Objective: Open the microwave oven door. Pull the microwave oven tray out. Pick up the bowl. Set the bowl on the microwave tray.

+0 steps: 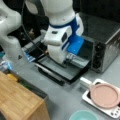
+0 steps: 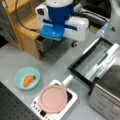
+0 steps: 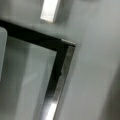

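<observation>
In a front view, the bowl (image 2: 27, 78) sat at the left on the grey bench (image 2: 15, 60), a small orange carrot (image 2: 28, 80) inside it. Just to its right a pink pan (image 2: 52, 98) rested on a white square induction cooker (image 2: 71, 100). Above them hung the gripper (image 2: 73, 44); its jaws were open. Farther right, the microwave oven door (image 2: 93, 60) lay folded down flat before the microwave oven (image 2: 107, 100). The wrist view showed a corner of the door's dark frame.

Grey table (image 2: 57, 62): oven (image 1: 105, 47), bowl (image 2: 27, 78)
</observation>
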